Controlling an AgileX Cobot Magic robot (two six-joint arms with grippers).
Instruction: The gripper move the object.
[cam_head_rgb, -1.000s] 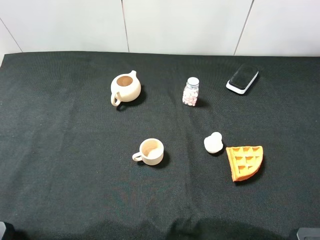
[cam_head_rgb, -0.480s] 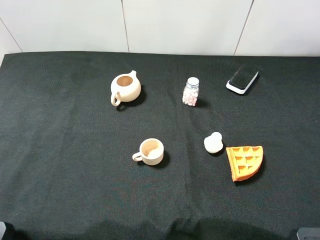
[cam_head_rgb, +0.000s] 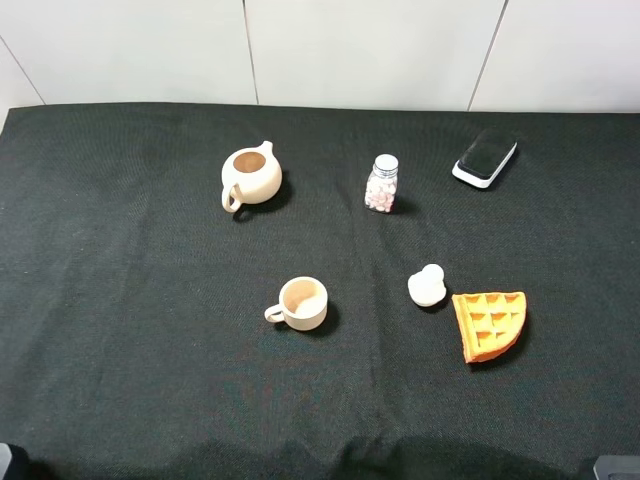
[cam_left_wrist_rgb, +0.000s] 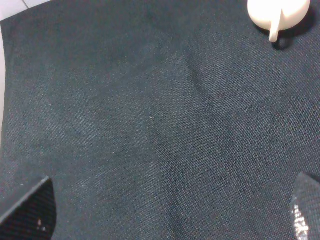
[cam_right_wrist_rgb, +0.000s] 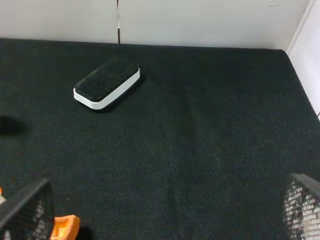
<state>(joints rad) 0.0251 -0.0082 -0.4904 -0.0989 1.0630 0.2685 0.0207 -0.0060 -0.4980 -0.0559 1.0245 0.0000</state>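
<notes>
Two tools are mine, and neither touches anything: my left tool (cam_left_wrist_rgb: 170, 210) stands with its fingers wide apart over bare black bench (cam_head_rgb: 120, 300), my right tool (cam_right_wrist_rgb: 165, 210) likewise spread. My target, the lid (cam_head_rgb: 427, 286) (small, cream, knobbed), lies just beside the orange waffle (cam_head_rgb: 489, 324), with the cup (cam_head_rgb: 301, 303) well apart and the teapot (cam_head_rgb: 250, 176) farther back.

Teapot (cam_head_rgb: 250, 175): 1 | handled cup (cam_head_rgb: 301, 303): 1 | knobbed lid (cam_head_rgb: 427, 286): 1 | capped jar of pellets (cam_head_rgb: 382, 184): 1 | orange waffle wedge (cam_head_rgb: 489, 324): 1 | black-and-white eraser block (cam_head_rgb: 485, 157): 1 | bench (cam_head_rgb: 120, 300): 1
</notes>
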